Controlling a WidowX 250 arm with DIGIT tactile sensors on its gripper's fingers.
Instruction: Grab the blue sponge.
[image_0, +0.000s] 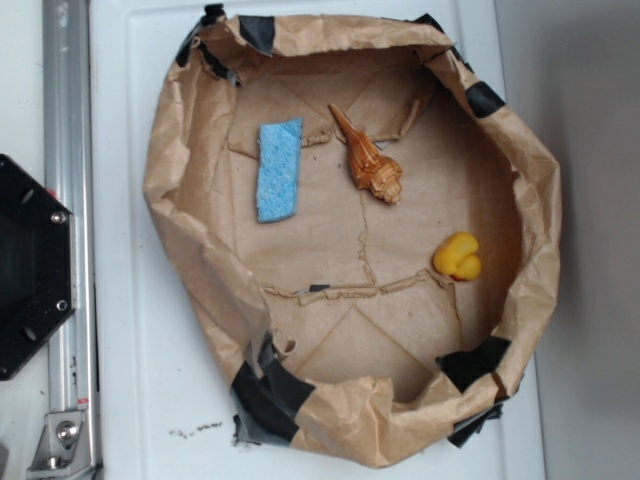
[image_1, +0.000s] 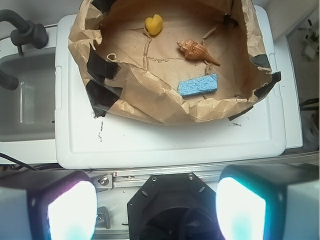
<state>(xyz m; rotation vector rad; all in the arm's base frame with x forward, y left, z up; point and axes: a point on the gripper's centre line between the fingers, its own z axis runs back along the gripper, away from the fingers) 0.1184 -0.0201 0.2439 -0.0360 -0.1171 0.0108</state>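
The blue sponge (image_0: 279, 170) lies flat on the floor of a crumpled brown paper nest (image_0: 190, 240), in the upper left part of the overhead view, its long side running up and down the frame. Its left edge sits near the nest's raised paper wall; bare paper shows above, below and to its right. An orange shell (image_0: 368, 158) lies near it on the right, tilted, not touching it. A yellow duck (image_0: 458, 256) sits well apart, toward the right wall.

Black tape (image_0: 265, 385) patches the paper rim in several spots. The nest rests on a white counter (image_0: 130, 320), with a metal rail (image_0: 68, 150) along the left edge.

In the wrist view the claw (image_1: 156, 207) is at the bottom of the frame, its two fingers (image_1: 65, 210) spread wide with nothing between them, well back from the nest. The sponge (image_1: 198, 84) shows just behind the near paper wall.
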